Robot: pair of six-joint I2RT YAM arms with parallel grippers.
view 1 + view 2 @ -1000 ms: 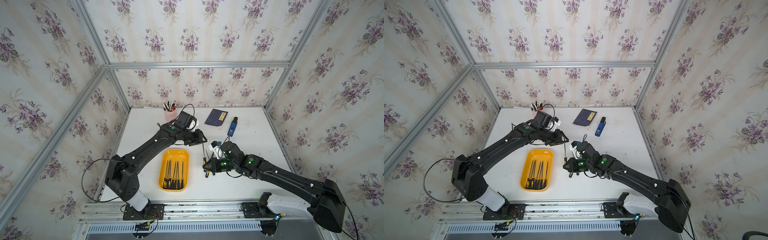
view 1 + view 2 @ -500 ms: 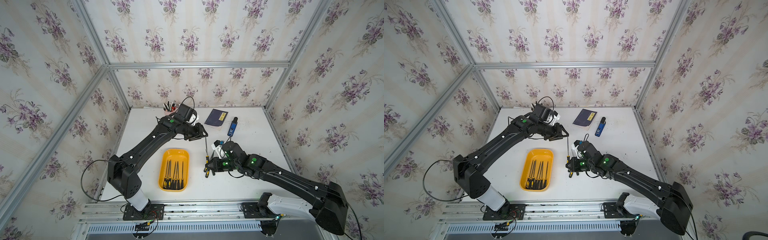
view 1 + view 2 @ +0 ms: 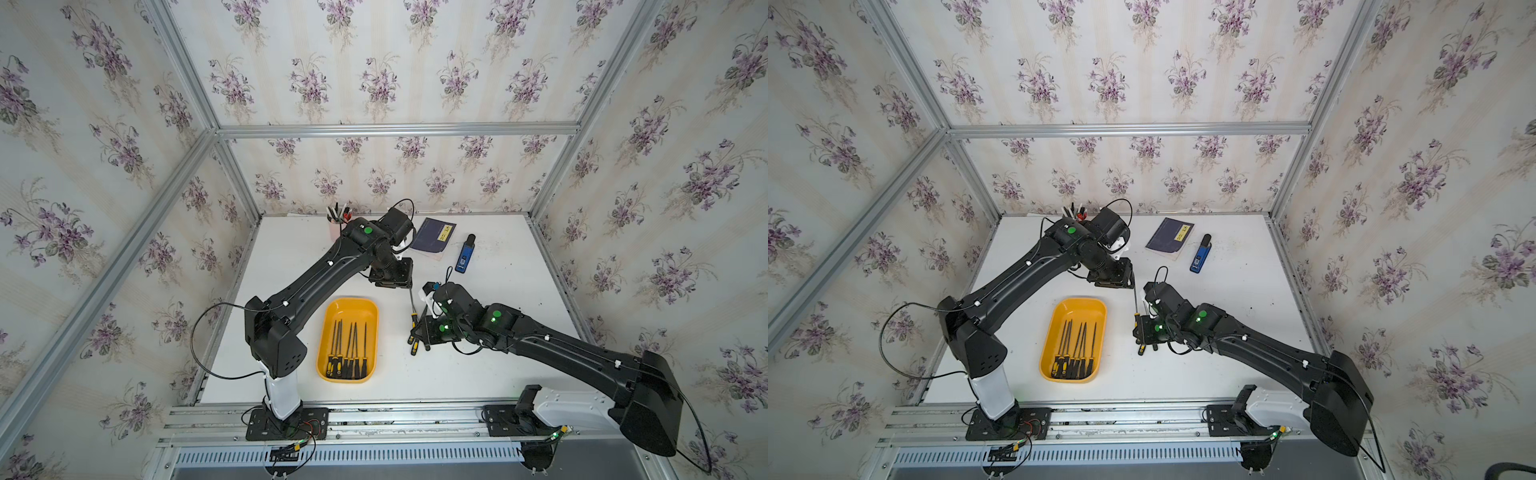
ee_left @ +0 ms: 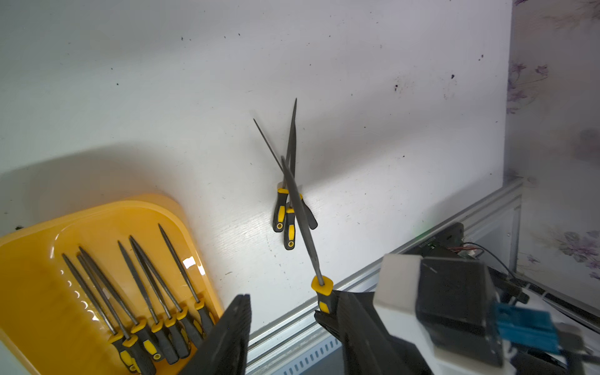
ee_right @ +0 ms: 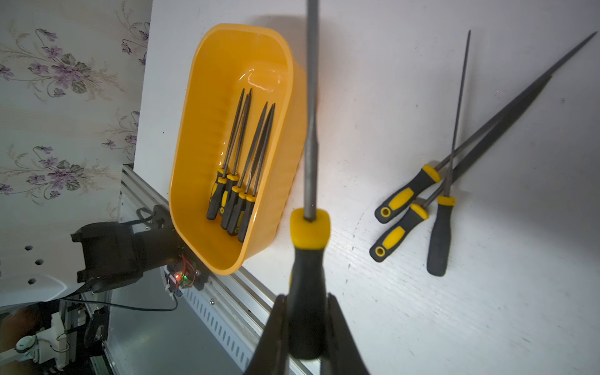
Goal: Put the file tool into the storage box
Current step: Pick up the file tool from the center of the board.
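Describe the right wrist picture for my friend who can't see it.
Two black fingers pinch the black handle of a file above a white table. An orange-yellow tray nearby holds several files, and three more files lie crossed on the table.

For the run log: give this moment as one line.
right gripper: shut on file tool, off table | left gripper: open, empty | storage box: files inside | three loose files outside

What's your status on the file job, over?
Right gripper shut on file handle, file lifted, not yet in storage box. Left gripper open, close by the file's tip. Three loose files on table.
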